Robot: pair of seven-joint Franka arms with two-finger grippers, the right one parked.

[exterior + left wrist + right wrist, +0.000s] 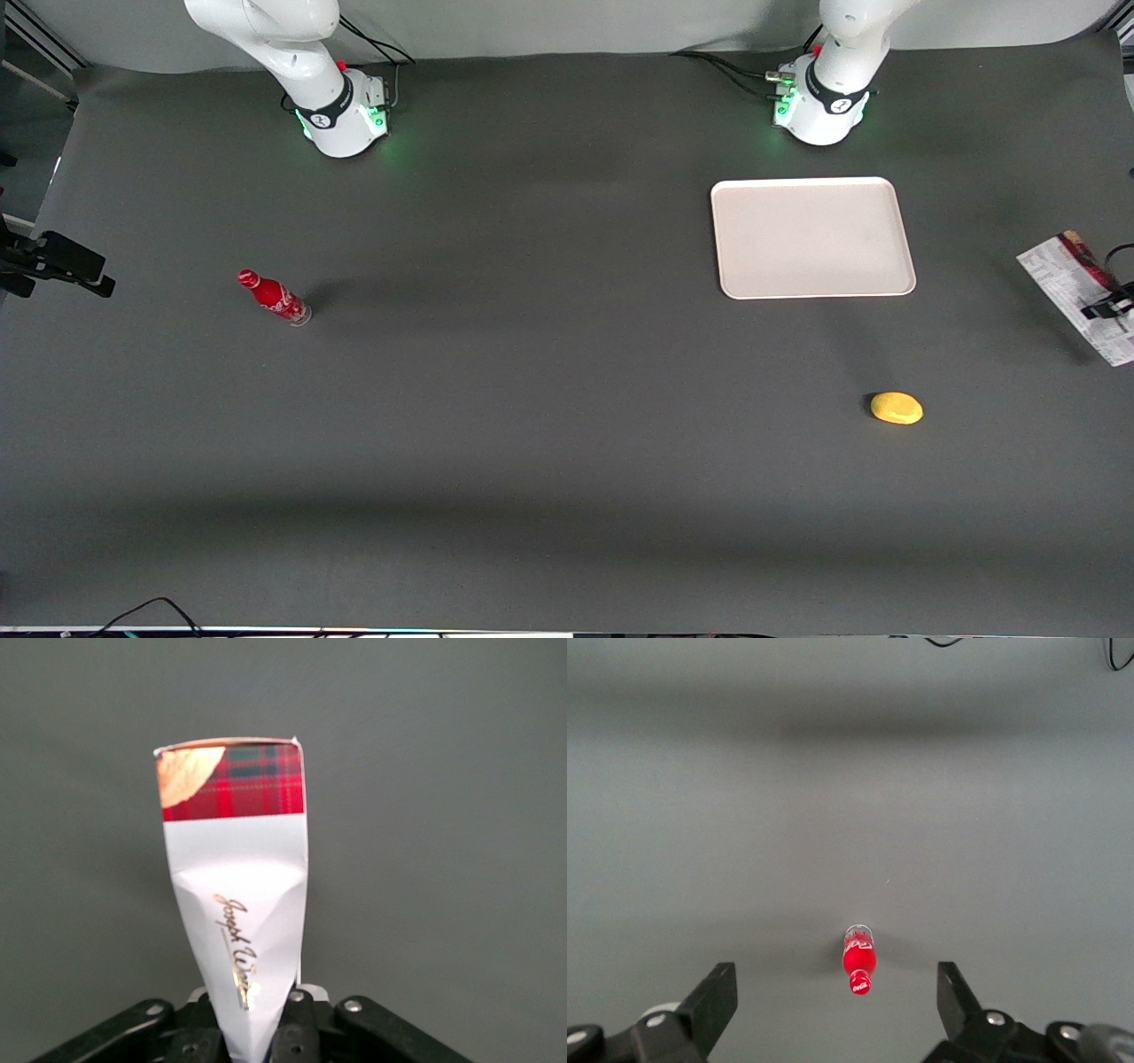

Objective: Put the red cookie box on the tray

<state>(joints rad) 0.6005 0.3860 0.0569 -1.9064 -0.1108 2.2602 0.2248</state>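
Note:
The red cookie box (1074, 291), white with printed text and a dark red edge, hangs at the working arm's end of the table and casts a shadow on the mat. My left gripper (1106, 307) is shut on it. In the left wrist view the box (237, 895) shows a white face with gold script and a red tartan end, and its carton is pinched to a crease where the gripper (252, 1035) clamps it. The off-white tray (897, 239) lies flat and bare near the working arm's base, well apart from the box.
A yellow rounded object (897, 408) lies nearer the front camera than the tray. A small red soda bottle (275, 299) stands toward the parked arm's end of the table; the right wrist view shows the bottle (860, 966) too. The two arm bases (819, 106) stand at the table's back edge.

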